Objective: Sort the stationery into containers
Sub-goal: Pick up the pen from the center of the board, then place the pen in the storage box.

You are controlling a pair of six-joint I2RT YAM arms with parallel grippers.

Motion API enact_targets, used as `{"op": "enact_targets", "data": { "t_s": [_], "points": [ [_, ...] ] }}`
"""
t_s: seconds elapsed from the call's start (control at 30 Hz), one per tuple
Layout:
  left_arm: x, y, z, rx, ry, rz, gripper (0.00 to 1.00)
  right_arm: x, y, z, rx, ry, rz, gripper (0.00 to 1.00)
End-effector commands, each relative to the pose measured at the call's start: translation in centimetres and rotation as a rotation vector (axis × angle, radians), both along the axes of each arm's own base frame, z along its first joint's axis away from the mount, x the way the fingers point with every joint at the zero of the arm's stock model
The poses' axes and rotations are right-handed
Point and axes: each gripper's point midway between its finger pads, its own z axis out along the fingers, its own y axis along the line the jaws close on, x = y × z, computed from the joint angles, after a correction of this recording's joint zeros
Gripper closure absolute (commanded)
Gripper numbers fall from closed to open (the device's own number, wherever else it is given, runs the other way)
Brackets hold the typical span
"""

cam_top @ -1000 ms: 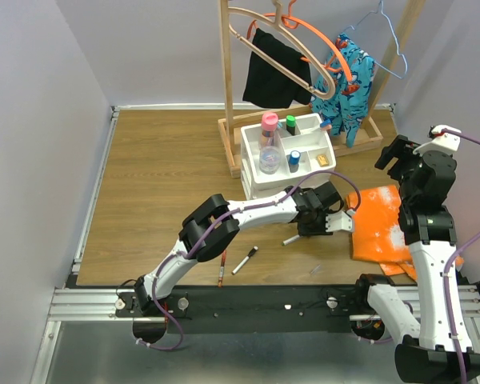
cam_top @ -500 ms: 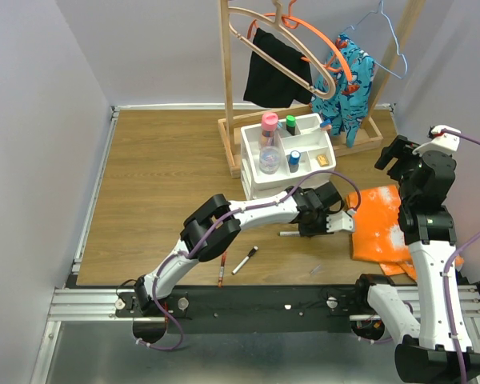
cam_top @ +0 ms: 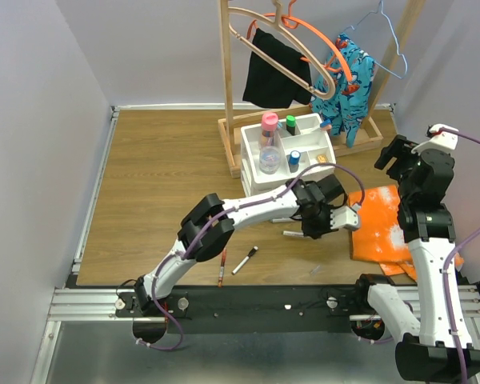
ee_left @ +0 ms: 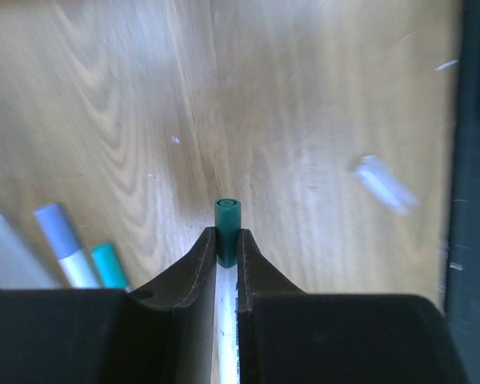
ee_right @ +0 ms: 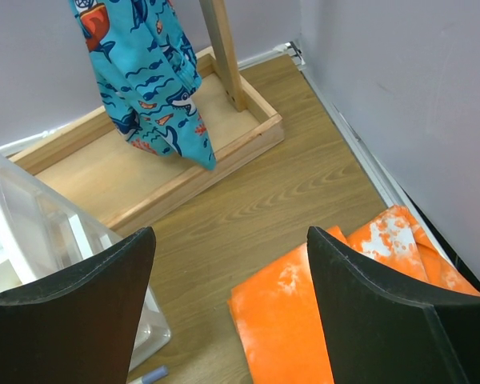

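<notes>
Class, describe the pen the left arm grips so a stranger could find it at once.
Find the white desk organiser on the wooden table; just in front of it is the left end effector. It pinches a thin white pen with a dark green cap, unlike the pale-blue-capped pen and teal-capped pen lying loose beside it.

On the table, the organiser stands just before the hanger rack with bottles in its top tray, the cloth lies to its front right, and 2 pens lie nearer the front edge.
</notes>
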Motion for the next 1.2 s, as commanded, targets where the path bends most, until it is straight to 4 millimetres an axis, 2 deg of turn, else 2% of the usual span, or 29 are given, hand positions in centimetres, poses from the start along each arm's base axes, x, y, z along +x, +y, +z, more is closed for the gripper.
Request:
{"op": "enact_targets", "data": {
  "t_s": [0.0,0.13,0.23,0.27,0.37,0.4,0.47,0.53,0.57,0.63,0.67,0.7,0.77,0.8,0.87,1.17],
  "points": [
    [-1.8,-0.3,12.6,-0.217,0.051,-0.053,0.88,0.1,-0.2,0.8,-0.01,-0.014,-0.001,0.16],
    [-2.3,0.0,19.0,-0.356,0.058,-0.097,0.88,0.2,-0.4,0.7,-0.028,-0.015,-0.008,0.16],
    [-1.7,0.0,24.0,-0.471,0.024,-0.101,0.89,0.2,-0.6,0.9,-0.044,-0.015,-0.01,0.16],
    [-1.4,-0.3,26.4,-0.539,0.007,-0.111,0.89,0.2,-0.7,1.1,-0.047,-0.017,-0.013,0.16],
    [0.2,-0.4,31.4,-0.685,-0.023,-0.068,0.89,0.0,-0.9,1.4,-0.063,-0.013,-0.018,0.16],
    [0.1,-0.2,33.1,-0.734,-0.028,-0.074,0.89,0.0,-1.0,1.5,-0.067,-0.013,-0.02,0.16],
    [1.6,-0.2,35.8,-0.821,-0.066,-0.041,0.89,-0.1,-1.2,1.6,-0.08,-0.011,-0.027,0.16],
    [3.4,-0.3,36.8,-0.849,-0.125,0.003,0.89,-0.2,-1.4,1.6,-0.085,-0.007,-0.032,0.16],
    [4.5,-0.2,38.0,-0.874,-0.178,0.025,0.89,-0.1,-1.5,1.8,-0.086,-0.008,-0.032,0.16],
    [7.1,-0.5,37.7,-0.869,-0.245,0.09,0.89,-0.1,-1.6,1.9,-0.077,-0.014,-0.032,0.16],
    [8.6,-0.1,38.6,-0.888,-0.291,0.115,0.89,-0.1,-1.6,2.0,-0.074,-0.015,-0.031,0.16],
    [9.8,-0.5,37.9,-0.88,-0.306,0.133,0.89,-0.1,-1.9,1.9,-0.072,-0.013,-0.04,0.17],
    [11.9,-0.1,38.4,-0.889,-0.364,0.176,0.89,-0.2,-2.0,1.9,-0.063,-0.013,-0.04,0.17],
    [12.9,-0.3,37.9,-0.883,-0.382,0.186,0.89,-0.3,-2.2,1.8,-0.058,-0.01,-0.047,0.17],
    [14.0,-0.3,38.5,-0.898,-0.421,0.206,0.89,-0.3,-2.2,1.4,-0.053,0.001,-0.043,0.17],
    [19.4,-1.3,35.4,-0.85,-0.54,0.28,0.88,-0.4,-2.8,0.5,-0.038,0.025,-0.061,0.17]
  ]
}}
